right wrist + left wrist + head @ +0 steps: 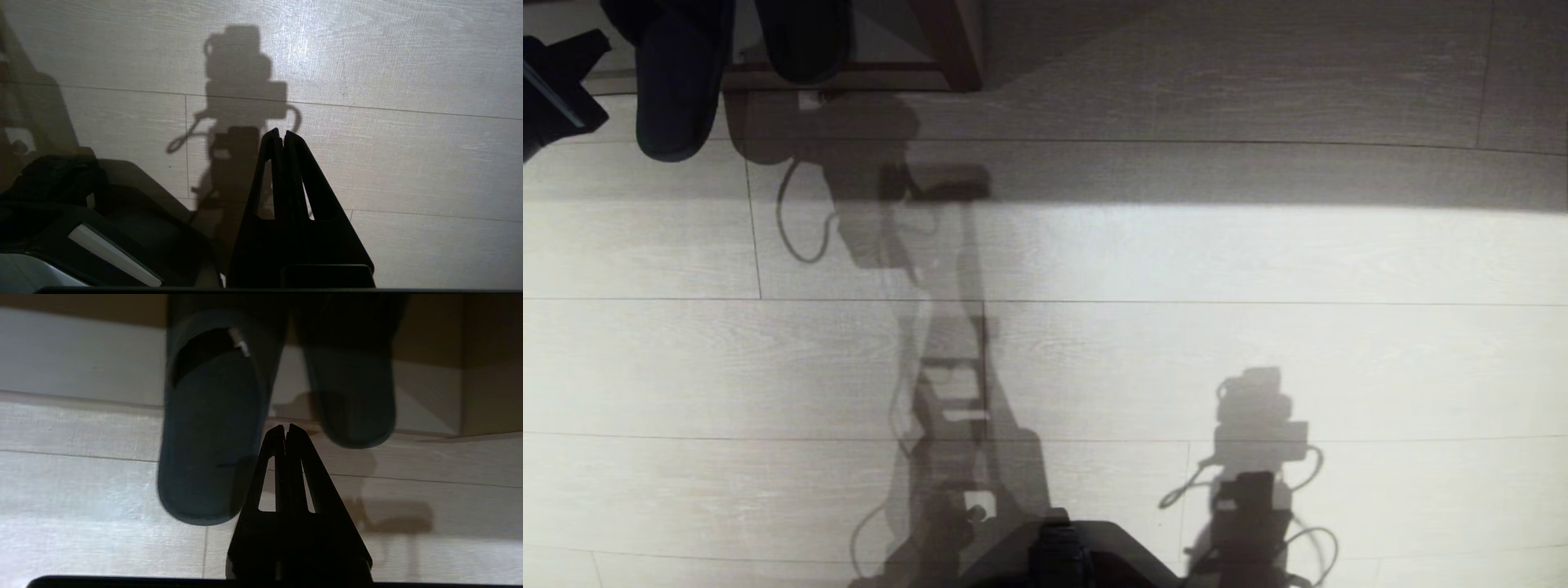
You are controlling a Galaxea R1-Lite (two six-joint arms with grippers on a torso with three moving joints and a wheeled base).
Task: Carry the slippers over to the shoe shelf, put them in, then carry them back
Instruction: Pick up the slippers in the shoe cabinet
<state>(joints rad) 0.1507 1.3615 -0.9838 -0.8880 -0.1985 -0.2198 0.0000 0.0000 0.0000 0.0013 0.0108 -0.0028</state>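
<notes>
2 slippers [210,428] side by side, toes inside shoe shelf [490,396], heels toward closed, empty left claw [286,430].

Pale wood-grain plank floor [1258,261], brightly lit across the middle, with a dark band of shade beyond.

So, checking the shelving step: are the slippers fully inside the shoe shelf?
No. Both slippers lie toes-in with heels sticking out over the floor, past the shoe shelf base edge.

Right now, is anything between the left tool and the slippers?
Nothing visible. The left tool, shut, points at the gap between the two slippers, with only bare floor beneath; their toes reach into the shoe shelf.
</notes>
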